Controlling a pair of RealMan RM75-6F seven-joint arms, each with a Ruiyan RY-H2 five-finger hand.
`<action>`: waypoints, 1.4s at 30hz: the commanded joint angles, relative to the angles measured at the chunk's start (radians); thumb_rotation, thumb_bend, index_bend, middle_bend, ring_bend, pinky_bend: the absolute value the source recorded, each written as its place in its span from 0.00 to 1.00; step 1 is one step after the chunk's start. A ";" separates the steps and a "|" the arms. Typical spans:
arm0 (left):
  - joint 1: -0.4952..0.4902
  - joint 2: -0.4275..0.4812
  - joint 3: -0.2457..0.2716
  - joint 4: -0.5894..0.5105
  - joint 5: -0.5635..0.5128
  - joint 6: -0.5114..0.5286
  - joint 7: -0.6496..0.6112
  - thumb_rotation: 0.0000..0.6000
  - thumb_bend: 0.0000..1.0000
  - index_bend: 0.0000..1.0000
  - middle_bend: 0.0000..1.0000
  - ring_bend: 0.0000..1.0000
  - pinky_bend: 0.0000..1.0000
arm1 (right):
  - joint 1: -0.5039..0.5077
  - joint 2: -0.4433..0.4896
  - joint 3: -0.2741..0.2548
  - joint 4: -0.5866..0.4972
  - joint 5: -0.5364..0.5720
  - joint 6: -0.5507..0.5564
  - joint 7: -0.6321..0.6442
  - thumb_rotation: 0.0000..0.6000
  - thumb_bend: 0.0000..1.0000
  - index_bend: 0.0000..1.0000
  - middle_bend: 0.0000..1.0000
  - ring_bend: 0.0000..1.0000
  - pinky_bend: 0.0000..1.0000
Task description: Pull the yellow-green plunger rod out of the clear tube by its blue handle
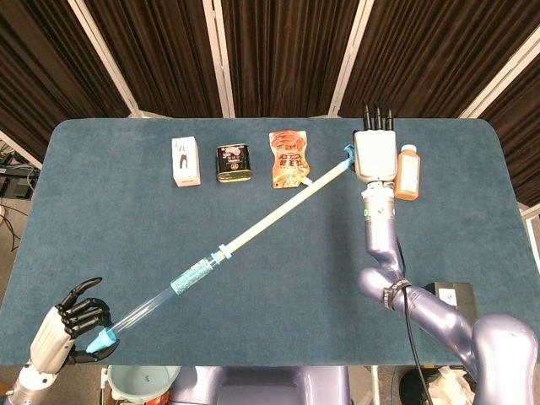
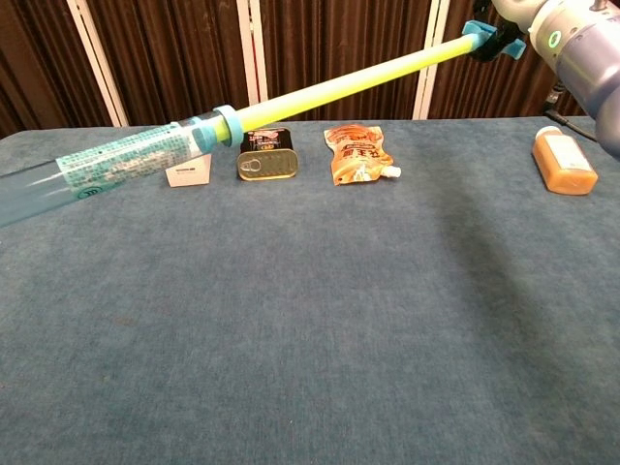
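Note:
A clear tube (image 1: 160,298) with a printed teal label runs diagonally above the table, its teal tip in my left hand (image 1: 69,323) at the near left corner. The yellow-green plunger rod (image 1: 283,205) sticks far out of the tube's blue collar (image 1: 223,253) toward the far right. My right hand (image 1: 375,152) grips the blue handle (image 1: 347,153) at the rod's end. In the chest view the tube (image 2: 107,170) and rod (image 2: 349,84) rise from left to upper right, up to the handle (image 2: 481,41); the right wrist, forearm and black fingers show there.
Along the far edge lie a white box (image 1: 185,160), a dark tin can (image 1: 234,163), an orange pouch (image 1: 289,158) and an orange bottle (image 1: 407,173). A black box (image 1: 449,305) sits at the near right. A bucket rim (image 1: 142,380) shows below the table's (image 1: 278,321) front edge.

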 commanded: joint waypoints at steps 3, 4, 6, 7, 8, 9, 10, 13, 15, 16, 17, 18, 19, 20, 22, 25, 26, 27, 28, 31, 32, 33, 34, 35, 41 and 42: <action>-0.007 -0.006 -0.001 -0.004 -0.002 0.004 0.014 1.00 0.46 0.74 0.65 0.49 0.17 | 0.006 -0.017 -0.020 0.024 0.007 0.000 0.020 1.00 0.42 0.68 0.09 0.01 0.00; -0.014 -0.007 -0.004 -0.007 -0.006 -0.005 0.011 1.00 0.46 0.74 0.65 0.49 0.17 | 0.007 -0.021 -0.027 0.027 0.009 0.000 0.023 1.00 0.40 0.68 0.09 0.01 0.00; -0.027 -0.010 -0.008 -0.010 -0.010 -0.020 0.001 1.00 0.45 0.74 0.65 0.49 0.17 | 0.006 -0.025 -0.034 0.030 0.011 -0.001 0.022 1.00 0.36 0.68 0.09 0.01 0.00; -0.036 -0.011 -0.011 -0.010 -0.015 -0.034 -0.004 1.00 0.44 0.73 0.64 0.49 0.17 | 0.006 -0.028 -0.038 0.031 0.015 0.000 0.020 1.00 0.33 0.68 0.08 0.01 0.00; -0.048 -0.014 -0.015 -0.007 -0.018 -0.048 -0.007 1.00 0.44 0.72 0.64 0.49 0.17 | 0.006 -0.032 -0.041 0.033 0.018 0.001 0.017 1.00 0.31 0.66 0.08 0.01 0.00; -0.061 -0.016 -0.018 0.002 -0.019 -0.064 -0.008 1.00 0.44 0.69 0.63 0.48 0.17 | 0.006 -0.036 -0.045 0.037 0.021 0.002 0.014 1.00 0.26 0.60 0.08 0.01 0.00; -0.073 -0.018 -0.020 0.011 -0.022 -0.081 -0.009 1.00 0.45 0.67 0.62 0.48 0.17 | 0.006 -0.040 -0.049 0.040 0.025 0.002 0.011 1.00 0.22 0.54 0.07 0.00 0.00; -0.090 -0.019 -0.016 0.028 -0.036 -0.153 -0.043 1.00 0.44 0.57 0.57 0.47 0.17 | -0.004 -0.047 -0.061 0.041 0.042 -0.021 0.026 1.00 0.18 0.42 0.05 0.00 0.00; -0.093 -0.015 -0.010 0.040 -0.045 -0.194 -0.074 1.00 0.43 0.54 0.56 0.46 0.17 | -0.012 -0.050 -0.072 0.042 0.047 -0.039 0.049 1.00 0.17 0.35 0.04 0.00 0.00; -0.093 -0.014 -0.010 0.047 -0.051 -0.209 -0.086 1.00 0.43 0.53 0.55 0.46 0.17 | -0.016 -0.054 -0.079 0.048 0.049 -0.046 0.057 1.00 0.16 0.31 0.04 0.00 0.00; -0.092 -0.013 -0.012 0.056 -0.058 -0.222 -0.095 1.00 0.42 0.53 0.55 0.46 0.17 | -0.019 -0.057 -0.085 0.054 0.049 -0.049 0.062 1.00 0.16 0.26 0.03 0.00 0.00; -0.090 -0.014 -0.014 0.066 -0.066 -0.233 -0.104 1.00 0.42 0.52 0.54 0.46 0.17 | -0.022 -0.062 -0.092 0.064 0.049 -0.053 0.066 1.00 0.15 0.23 0.02 0.00 0.00; -0.088 -0.014 -0.016 0.075 -0.072 -0.242 -0.114 1.00 0.41 0.52 0.54 0.46 0.17 | -0.024 -0.067 -0.098 0.074 0.050 -0.056 0.071 1.00 0.12 0.16 0.01 0.00 0.00; -0.086 -0.013 -0.017 0.084 -0.079 -0.251 -0.127 1.00 0.41 0.52 0.53 0.45 0.17 | -0.025 -0.072 -0.102 0.085 0.050 -0.058 0.077 1.00 0.10 0.11 0.01 0.00 0.00; -0.081 -0.013 -0.023 0.103 -0.095 -0.271 -0.146 1.00 0.40 0.49 0.50 0.44 0.17 | -0.027 -0.082 -0.109 0.107 0.053 -0.064 0.083 1.00 0.02 0.01 0.00 0.00 0.00; -0.071 -0.012 -0.030 0.126 -0.121 -0.323 -0.168 1.00 0.36 0.39 0.41 0.37 0.17 | -0.029 -0.082 -0.123 0.127 0.069 -0.100 0.071 1.00 0.00 0.00 0.00 0.00 0.00; -0.069 -0.007 -0.027 0.130 -0.126 -0.350 -0.176 1.00 0.33 0.35 0.37 0.34 0.17 | -0.030 -0.079 -0.128 0.128 0.075 -0.111 0.061 1.00 0.00 0.00 0.00 0.00 0.00; -0.069 0.004 -0.022 0.133 -0.132 -0.391 -0.188 1.00 0.32 0.33 0.35 0.32 0.17 | -0.034 -0.074 -0.134 0.121 0.087 -0.125 0.047 1.00 0.00 0.00 0.00 0.00 0.00; -0.069 0.013 -0.020 0.133 -0.137 -0.420 -0.195 1.00 0.31 0.31 0.31 0.30 0.17 | -0.038 -0.069 -0.138 0.110 0.097 -0.135 0.038 1.00 0.00 0.00 0.00 0.00 0.00; -0.073 0.038 -0.023 0.121 -0.159 -0.504 -0.189 1.00 0.31 0.29 0.25 0.25 0.17 | -0.061 -0.050 -0.156 0.042 0.114 -0.141 0.019 1.00 0.00 0.00 0.00 0.00 0.00; -0.073 0.047 -0.029 0.116 -0.172 -0.538 -0.168 1.00 0.30 0.27 0.24 0.23 0.17 | -0.071 -0.040 -0.163 0.011 0.117 -0.141 0.016 1.00 0.00 0.00 0.00 0.00 0.00; -0.076 0.056 -0.035 0.107 -0.182 -0.560 -0.147 1.00 0.29 0.25 0.23 0.22 0.17 | -0.082 -0.028 -0.171 -0.025 0.118 -0.139 0.013 1.00 0.00 0.00 0.00 0.00 0.00; -0.079 0.065 -0.043 0.094 -0.193 -0.576 -0.129 1.00 0.27 0.23 0.22 0.21 0.17 | -0.094 -0.014 -0.180 -0.070 0.112 -0.134 0.019 1.00 0.00 0.00 0.00 0.00 0.00; -0.082 0.074 -0.049 0.078 -0.201 -0.587 -0.114 1.00 0.26 0.21 0.20 0.20 0.17 | -0.107 0.002 -0.189 -0.118 0.101 -0.126 0.031 1.00 0.00 0.00 0.00 0.00 0.00; -0.094 0.202 -0.082 -0.075 -0.239 -0.615 -0.066 1.00 0.21 0.15 0.15 0.16 0.17 | -0.208 0.135 -0.282 -0.450 -0.031 -0.020 0.061 1.00 0.00 0.00 0.00 0.00 0.00; -0.093 0.233 -0.087 -0.114 -0.243 -0.607 -0.064 1.00 0.21 0.15 0.15 0.16 0.17 | -0.227 0.160 -0.301 -0.509 -0.062 0.011 0.057 1.00 0.00 0.00 0.00 0.00 0.00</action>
